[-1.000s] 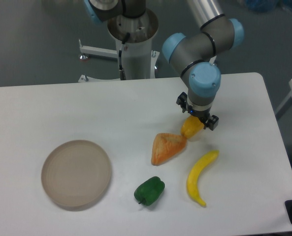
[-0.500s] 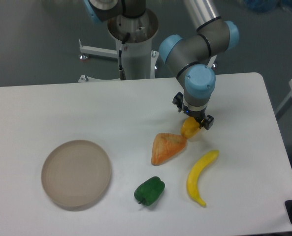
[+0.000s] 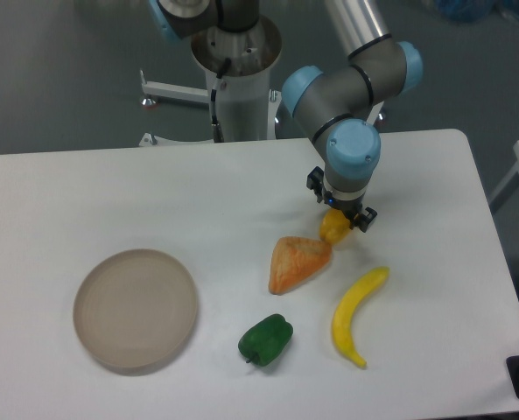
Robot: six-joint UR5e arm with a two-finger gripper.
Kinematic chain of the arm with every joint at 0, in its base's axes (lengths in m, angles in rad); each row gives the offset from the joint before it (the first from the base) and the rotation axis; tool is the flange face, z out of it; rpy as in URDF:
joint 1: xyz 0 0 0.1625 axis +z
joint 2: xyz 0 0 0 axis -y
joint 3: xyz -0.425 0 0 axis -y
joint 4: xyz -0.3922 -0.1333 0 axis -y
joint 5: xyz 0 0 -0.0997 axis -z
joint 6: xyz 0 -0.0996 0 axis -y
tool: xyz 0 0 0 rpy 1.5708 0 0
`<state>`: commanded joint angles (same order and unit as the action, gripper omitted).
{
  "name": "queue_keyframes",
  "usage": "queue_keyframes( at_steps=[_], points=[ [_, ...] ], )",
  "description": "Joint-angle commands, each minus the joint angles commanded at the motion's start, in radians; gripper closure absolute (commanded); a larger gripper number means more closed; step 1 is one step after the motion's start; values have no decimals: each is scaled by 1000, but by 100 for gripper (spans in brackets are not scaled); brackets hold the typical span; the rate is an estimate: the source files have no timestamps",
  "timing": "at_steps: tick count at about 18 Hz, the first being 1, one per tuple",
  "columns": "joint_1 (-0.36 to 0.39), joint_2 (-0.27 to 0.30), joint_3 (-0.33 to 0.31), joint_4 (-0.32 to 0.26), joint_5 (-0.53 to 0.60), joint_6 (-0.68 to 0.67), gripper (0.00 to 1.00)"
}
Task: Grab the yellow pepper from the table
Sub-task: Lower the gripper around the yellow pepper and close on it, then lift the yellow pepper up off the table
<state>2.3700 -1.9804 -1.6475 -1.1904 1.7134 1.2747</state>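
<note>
My arm has swung a little toward 9 o'clock since the earlier frames; the blue wrist cap and the pincer [image 3: 338, 213] with it now sit slightly left of where they were. The yellow pepper [image 3: 333, 228] shows a smaller visible part now, tucked tighter under my wrist. The other things on the table [image 3: 110, 188] have not moved.

What that means: I am not certain whether the pepper is in my grip. The wrist hides most of the view, so I cannot read it as held or not. Whether it has cleared the tabletop I cannot tell either, nor whether any lift has begun.

Largest to smallest, the rest: the tan plate [image 3: 136, 308] sits at 8 o'clock of the table, well apart from everything. The orange wedge [image 3: 295, 262] lies at 7 o'clock of the pepper, its tip just beside or touching it; cannot tell which. The banana [image 3: 354, 316] lies at 5 o'clock of the pepper, apart from it. The green pepper [image 3: 265, 339] is at 7 o'clock of the wedge, near the front edge.

Risk, as I judge it: dragging the wedge's tip if I go sideways before going up.
</note>
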Motion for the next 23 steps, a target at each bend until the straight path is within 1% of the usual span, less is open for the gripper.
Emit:
queue_keyframes(
  at_steps=[1,2,3,5,8,13,19,22,23],
  points=[
    [2,2,0,-2,-3,2,57],
    [2,0,0,-2,-3,2,62],
    [3,0,3,-2,-3,2,64],
    [5,0,15,-3,-2,2,66],
    [14,-2,31,-3,-8,3,67],
    [21,-35,159,-17,-37,17,67],
    [17,-118,317,-8,-66,34,66],
    [8,-140,356,-5,-69,34,66],
    [6,-144,359,-5,-69,34,66]
  ],
)
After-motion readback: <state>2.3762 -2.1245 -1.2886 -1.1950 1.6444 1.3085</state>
